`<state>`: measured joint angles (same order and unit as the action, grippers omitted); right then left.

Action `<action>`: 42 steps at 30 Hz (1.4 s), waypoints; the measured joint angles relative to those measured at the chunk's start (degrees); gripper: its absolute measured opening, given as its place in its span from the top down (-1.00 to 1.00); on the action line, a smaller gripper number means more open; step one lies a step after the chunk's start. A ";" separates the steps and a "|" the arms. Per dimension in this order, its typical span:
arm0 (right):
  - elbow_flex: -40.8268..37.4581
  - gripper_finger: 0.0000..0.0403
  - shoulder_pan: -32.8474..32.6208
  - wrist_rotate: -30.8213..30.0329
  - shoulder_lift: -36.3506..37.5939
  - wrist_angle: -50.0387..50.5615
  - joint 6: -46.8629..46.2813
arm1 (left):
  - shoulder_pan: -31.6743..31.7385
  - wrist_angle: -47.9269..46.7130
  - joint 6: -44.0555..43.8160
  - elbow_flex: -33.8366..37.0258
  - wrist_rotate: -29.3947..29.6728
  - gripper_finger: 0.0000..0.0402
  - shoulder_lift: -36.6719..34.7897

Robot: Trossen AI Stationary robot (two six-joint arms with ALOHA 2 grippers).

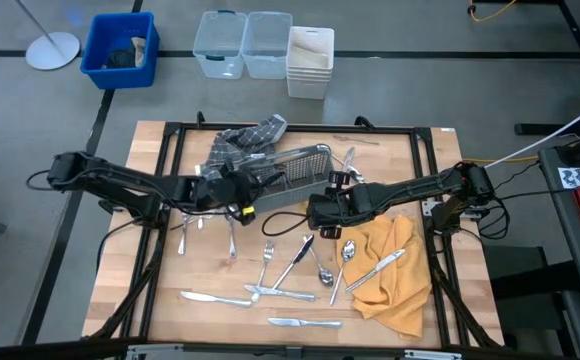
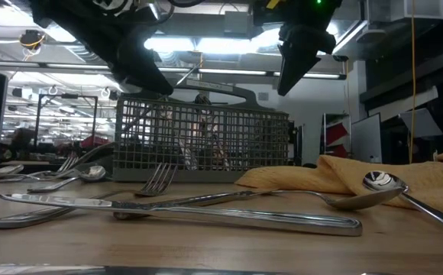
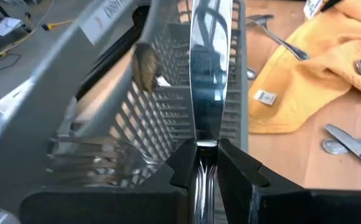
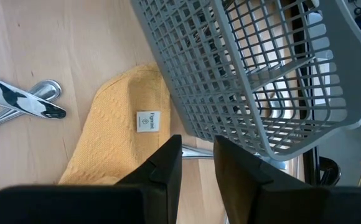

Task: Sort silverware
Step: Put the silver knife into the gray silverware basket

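The grey wire-mesh caddy (image 1: 295, 170) lies at the table's middle, toward the far side; it also shows in the low view (image 2: 206, 141). Silverware lies scattered on the wood near it: a fork (image 1: 265, 262), a spoon (image 1: 348, 250) and knives (image 1: 215, 297). My left gripper (image 1: 238, 192) is at the caddy's left end, shut on a flat shiny silver piece (image 3: 210, 81) that reaches out over the caddy (image 3: 143, 130). My right gripper (image 1: 320, 210) hovers open and empty near the caddy's near side, over the yellow cloth's edge (image 4: 115, 143). My left gripper pinches the silver piece between its two fingers (image 3: 185, 169), at the narrow stretch (image 3: 206, 155) below its wide flat part. The piece runs straight out along the fingers, lifted clear, above the caddy's mesh wall. Which kind of silverware it is, I cannot tell.
A yellow cloth (image 1: 395, 270) lies at the near right with a knife (image 1: 380, 268) on it. A grey plaid cloth (image 1: 248, 138) lies behind the caddy. More silverware lies at the left (image 1: 232, 240) and near edge (image 1: 305, 322). Bins (image 1: 260, 45) stand on the floor beyond the table.
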<state>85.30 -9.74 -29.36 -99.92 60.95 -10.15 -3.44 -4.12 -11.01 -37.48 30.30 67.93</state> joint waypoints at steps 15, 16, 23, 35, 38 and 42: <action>-4.78 0.52 0.72 1.52 0.02 -17.02 0.04 | -1.88 0.02 -1.24 0.01 2.12 0.79 0.10; -5.99 0.52 0.99 1.51 0.02 -19.87 -0.21 | -1.88 0.02 -1.24 0.01 2.12 0.79 0.10; -16.26 0.52 3.96 1.91 0.02 -42.31 -1.48 | -1.88 -0.03 -0.92 0.01 2.34 0.79 0.10; -20.09 0.52 4.90 1.95 0.01 -50.58 0.13 | -1.81 -4.39 -0.72 0.01 2.38 0.79 0.05; -20.09 0.52 4.90 1.95 0.00 -50.58 0.15 | -1.81 -4.44 -0.12 0.01 2.24 0.79 0.05; -20.09 0.52 4.90 2.14 0.00 -50.56 0.15 | -1.81 -4.57 -0.15 0.01 0.60 0.78 0.05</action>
<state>65.21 -4.84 -27.22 -99.92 10.39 -10.00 -5.26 -8.69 -11.16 -37.47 30.91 67.99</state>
